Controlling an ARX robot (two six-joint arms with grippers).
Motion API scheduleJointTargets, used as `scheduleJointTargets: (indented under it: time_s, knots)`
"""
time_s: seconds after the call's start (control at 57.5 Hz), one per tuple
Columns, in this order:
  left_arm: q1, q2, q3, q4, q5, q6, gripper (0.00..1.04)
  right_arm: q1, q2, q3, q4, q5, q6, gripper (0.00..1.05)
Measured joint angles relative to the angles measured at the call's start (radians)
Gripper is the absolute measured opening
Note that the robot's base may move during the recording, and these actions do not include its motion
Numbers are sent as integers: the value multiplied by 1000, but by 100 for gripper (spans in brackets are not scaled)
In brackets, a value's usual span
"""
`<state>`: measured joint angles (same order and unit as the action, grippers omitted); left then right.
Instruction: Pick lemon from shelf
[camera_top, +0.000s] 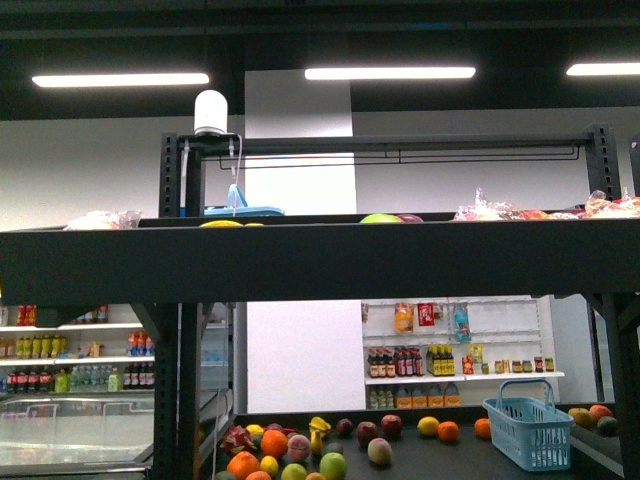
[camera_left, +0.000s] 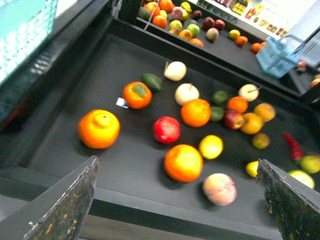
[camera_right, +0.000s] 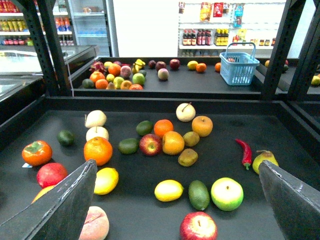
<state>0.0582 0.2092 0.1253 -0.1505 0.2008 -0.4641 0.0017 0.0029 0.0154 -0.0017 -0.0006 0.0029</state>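
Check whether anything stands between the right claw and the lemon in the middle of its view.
Nothing visible does. The right claw is open, and the lemon lies uncovered on the shelf between its fingers. An avocado, a red apple and a green apple lie close beside it.

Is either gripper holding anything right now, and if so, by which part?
Nothing is held. The left gripper and the right gripper are both open and empty, hovering above the shelf.
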Motion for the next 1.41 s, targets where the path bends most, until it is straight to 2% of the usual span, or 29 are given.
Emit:
scheduleJointTargets:
  time_s: [0.052, 0.209, 0.313, 0.383, 0.661, 0.852, 1.408]
  knots:
    - [70, 54, 42, 37, 80, -69, 97, 0, 0, 0, 0, 0, 0, 97]
    - [379, 340, 218, 216, 393, -293, 97, 0, 0, 0, 0, 0, 0, 97]
    - [527, 562, 343, 319, 503, -417, 97, 0, 0, 0, 0, 0, 0, 97]
    - [571, 696, 423, 372, 534, -504, 97, 0, 0, 0, 0, 0, 0, 97]
    - [561, 1131, 725, 541, 538, -767, 97, 0, 0, 0, 0, 0, 0, 97]
    - [571, 1309, 888, 576, 525, -888, 97, 0, 0, 0, 0, 0, 0, 97]
    - [585, 1553, 1182, 467, 507, -887, 97, 0, 0, 0, 0, 0, 0, 97]
